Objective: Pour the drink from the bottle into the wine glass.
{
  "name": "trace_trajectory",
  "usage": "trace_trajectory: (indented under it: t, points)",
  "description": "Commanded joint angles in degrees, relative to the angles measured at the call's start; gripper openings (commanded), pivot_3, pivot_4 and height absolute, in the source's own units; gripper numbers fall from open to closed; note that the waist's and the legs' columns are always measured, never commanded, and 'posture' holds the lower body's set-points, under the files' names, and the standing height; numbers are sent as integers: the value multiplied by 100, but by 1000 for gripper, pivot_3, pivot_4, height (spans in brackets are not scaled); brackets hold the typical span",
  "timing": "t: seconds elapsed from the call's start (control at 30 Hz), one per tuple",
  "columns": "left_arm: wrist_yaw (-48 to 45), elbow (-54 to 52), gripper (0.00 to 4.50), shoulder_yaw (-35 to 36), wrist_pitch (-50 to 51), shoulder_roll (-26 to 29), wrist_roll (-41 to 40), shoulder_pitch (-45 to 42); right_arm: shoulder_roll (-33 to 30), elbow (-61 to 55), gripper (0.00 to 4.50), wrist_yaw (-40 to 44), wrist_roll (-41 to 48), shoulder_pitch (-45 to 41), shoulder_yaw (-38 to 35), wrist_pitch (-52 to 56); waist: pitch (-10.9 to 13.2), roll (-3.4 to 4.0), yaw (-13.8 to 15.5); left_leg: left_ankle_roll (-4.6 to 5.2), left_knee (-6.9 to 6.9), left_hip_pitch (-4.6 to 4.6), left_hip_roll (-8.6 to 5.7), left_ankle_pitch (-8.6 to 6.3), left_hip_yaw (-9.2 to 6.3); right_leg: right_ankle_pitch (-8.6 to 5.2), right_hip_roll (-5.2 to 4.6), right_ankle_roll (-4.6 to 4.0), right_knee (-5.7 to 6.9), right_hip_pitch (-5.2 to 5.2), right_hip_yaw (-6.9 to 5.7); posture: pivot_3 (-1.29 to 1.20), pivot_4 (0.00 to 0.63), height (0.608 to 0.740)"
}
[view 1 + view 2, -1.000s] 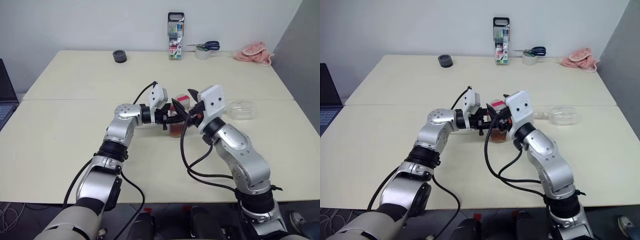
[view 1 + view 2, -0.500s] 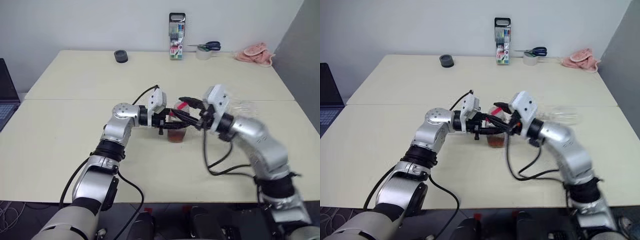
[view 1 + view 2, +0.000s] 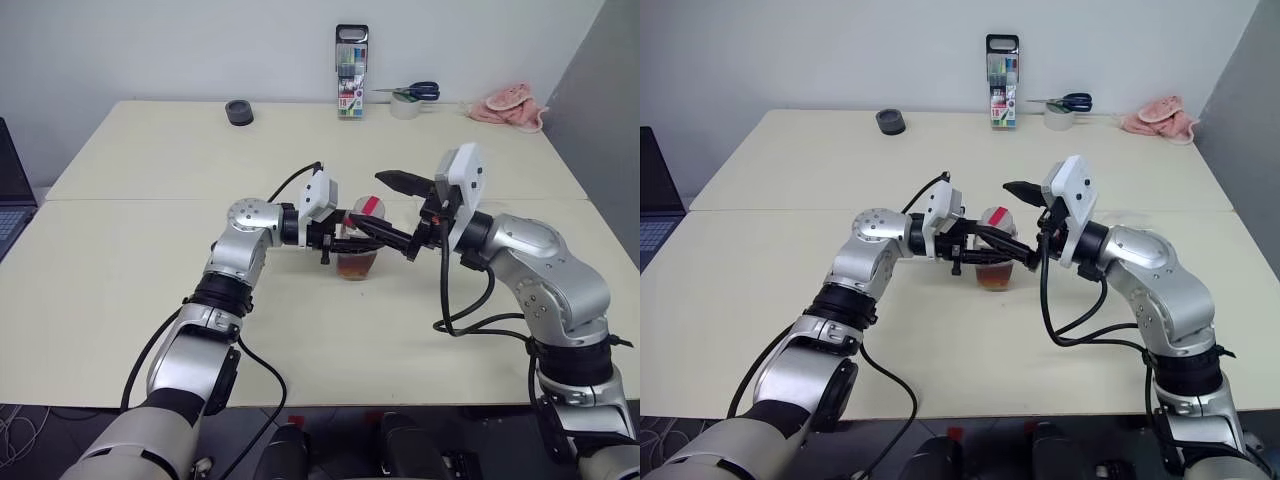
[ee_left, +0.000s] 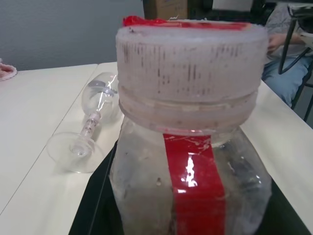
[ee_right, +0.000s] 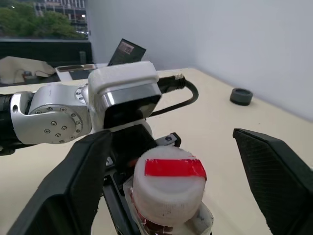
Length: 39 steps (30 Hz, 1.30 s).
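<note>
Pale cream surface in front of a plain wall, with the action at the centre. Going left to right: left end effector is clamped shut on the bottle, which stands upright with its cap on and the drink low inside. Right end effector has its fingers spread wide on either side of the cap, not gripping anything. Wine glass lies on its side further right. Looks like the uncapping step to me; next it needs to close on the cap and twist, and someone has to stand that glass up.
</note>
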Motion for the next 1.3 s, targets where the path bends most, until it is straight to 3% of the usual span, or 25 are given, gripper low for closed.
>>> trace_trajectory:
  t: [0.03, 0.3, 1.3]
  points:
    - [47, -154, 1690, 122, -83, -54, -89, -62, 27, -166, 4214, -244, -395, -18, 160, -339, 0, 0, -3, 0, 0, 1, 0, 0, 2, 0, 0, 0, 0, 0, 0, 0, 150, 740]
    - [23, -161, 1690, 122, -84, -74, -89, -54, 52, 38, 4214, -368, -678, 21, 162, -489, 0, 0, -3, -1, 0, 1, 0, 1, 2, 0, 1, 0, 1, 0, 0, 0, 150, 740]
    - [35, -153, 1690, 101, -127, -26, -55, 17, -325, -371, 4214, -493, -241, 475, -358, -20, 0, 0, -1, 2, 0, 0, 0, -1, 2, 0, 2, 0, 1, 0, 1, 0, 150, 740]
